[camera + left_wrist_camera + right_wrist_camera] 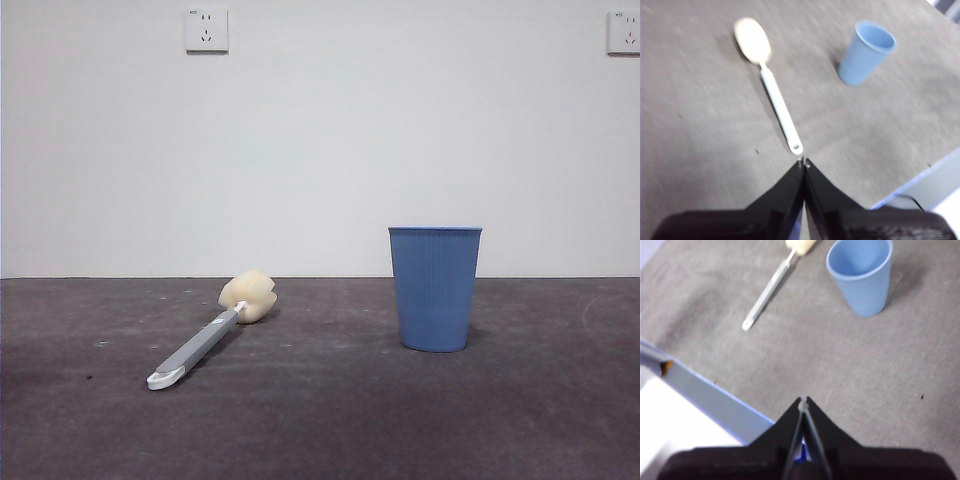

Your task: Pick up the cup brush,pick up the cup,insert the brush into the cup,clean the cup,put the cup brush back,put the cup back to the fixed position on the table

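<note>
The cup brush (205, 343) lies flat on the table (320, 420), left of centre, its cream sponge head (248, 296) toward the far wall and its white tip toward me. The blue ribbed cup (435, 288) stands upright to its right, empty. Neither gripper shows in the front view. My left gripper (804, 162) is shut and empty, high above the table just short of the brush (771, 85) handle's tip, with the cup (866, 52) beyond. My right gripper (803, 401) is shut and empty, high above the table's near edge, with the cup (861, 275) and brush (767, 290) ahead.
A white wall with two sockets (206, 30) stands behind the table. The table's near edge (705, 390) and a pale floor strip show in the right wrist view; the table's edge (920, 182) also shows in the left wrist view.
</note>
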